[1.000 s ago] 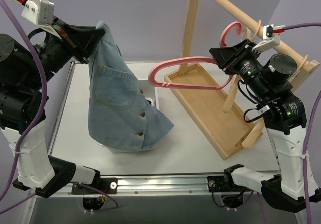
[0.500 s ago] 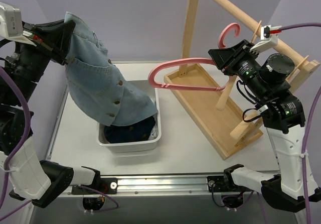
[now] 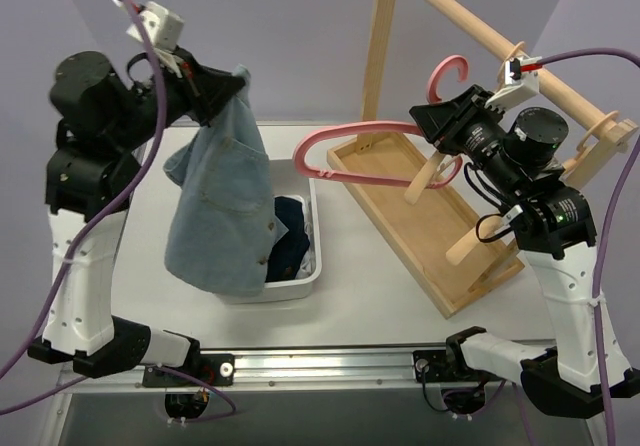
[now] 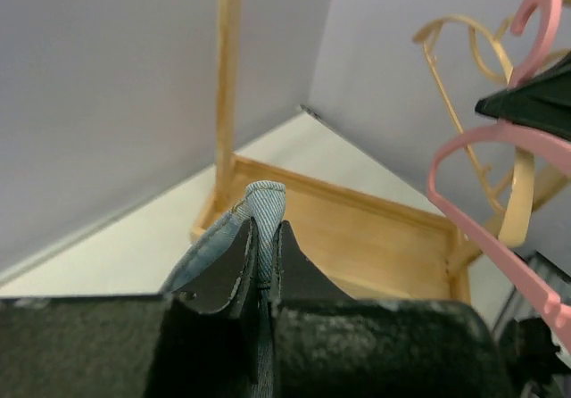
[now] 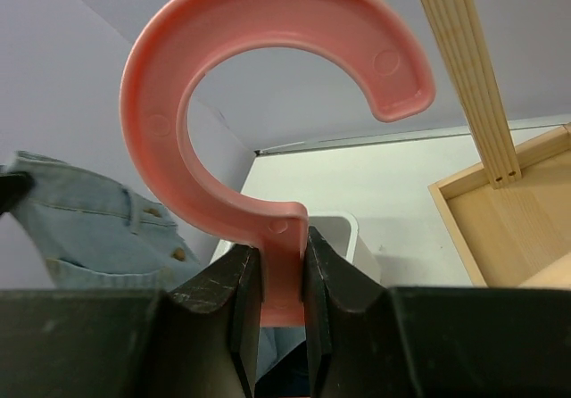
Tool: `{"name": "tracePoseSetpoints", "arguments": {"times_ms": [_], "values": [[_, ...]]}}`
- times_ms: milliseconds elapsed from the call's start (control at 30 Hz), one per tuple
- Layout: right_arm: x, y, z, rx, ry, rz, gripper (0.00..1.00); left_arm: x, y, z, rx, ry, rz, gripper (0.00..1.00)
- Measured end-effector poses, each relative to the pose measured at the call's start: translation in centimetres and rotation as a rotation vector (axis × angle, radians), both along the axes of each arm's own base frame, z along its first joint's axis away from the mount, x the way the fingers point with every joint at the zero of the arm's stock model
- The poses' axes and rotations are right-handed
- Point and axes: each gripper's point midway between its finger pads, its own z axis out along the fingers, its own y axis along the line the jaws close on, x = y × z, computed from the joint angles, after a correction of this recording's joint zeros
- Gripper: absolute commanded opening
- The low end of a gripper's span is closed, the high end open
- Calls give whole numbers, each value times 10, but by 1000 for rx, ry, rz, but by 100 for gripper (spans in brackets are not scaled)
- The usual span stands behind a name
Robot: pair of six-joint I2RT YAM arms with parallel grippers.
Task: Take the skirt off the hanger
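My left gripper (image 3: 232, 84) is shut on the top edge of a light blue denim skirt (image 3: 225, 201) with brown buttons. The skirt hangs free of the hanger, its hem down over the white bin (image 3: 313, 228). In the left wrist view a fold of denim (image 4: 264, 203) sticks up between my shut fingers. My right gripper (image 3: 428, 118) is shut on the neck of the pink hanger (image 3: 345, 138), which is bare and held in the air right of the skirt. The hook (image 5: 268, 77) rises above my right fingers in the right wrist view.
The white bin holds dark blue clothing (image 3: 294, 234). A wooden rack (image 3: 410, 216) with a tray base and a top rail (image 3: 470, 24) stands at the right. Beige hangers (image 4: 486, 54) hang on the rail.
My left gripper has swung right and towards the middle with the skirt, which now hangs straighter over the bin. The right gripper with the hanger has shifted slightly left and down.
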Motion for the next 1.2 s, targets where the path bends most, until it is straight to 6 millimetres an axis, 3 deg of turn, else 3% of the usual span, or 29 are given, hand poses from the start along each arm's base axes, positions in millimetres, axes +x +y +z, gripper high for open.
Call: {"name": "tracePoseSetpoints", "arguments": {"times_ms": [167, 400, 533, 633, 733, 800, 867, 1100, 1133, 1200], "values": [[0, -3, -5, -10, 4, -9, 0, 22, -23, -66, -8, 195, -108, 2], [-3, -5, -11, -14, 10, -14, 0, 31, -10, -154, -77, 431, -94, 2], [-1, -4, -18, -21, 26, -13, 0, 33, -6, -226, -83, 619, -48, 2], [1, -3, -25, -27, 41, -13, 0, 30, -10, -292, -122, 802, -36, 2], [1, -3, -26, -29, 44, -13, 0, 9, -15, -362, -171, 996, -17, 2], [1, -3, -26, -29, 43, -13, 0, -6, -17, -393, -174, 1095, 6, 2], [0, -4, -26, -28, 42, -13, 0, -11, -19, -401, -161, 1114, 25, 4], [-4, -4, -35, -29, 52, -10, 0, 6, -20, -392, -62, 991, 141, 25], [-4, -4, -37, -30, 56, -7, 0, 8, -19, -394, -52, 987, 157, 45], [-3, -3, -41, -34, 66, -3, 0, 12, -18, -399, -30, 981, 181, 67]]}}
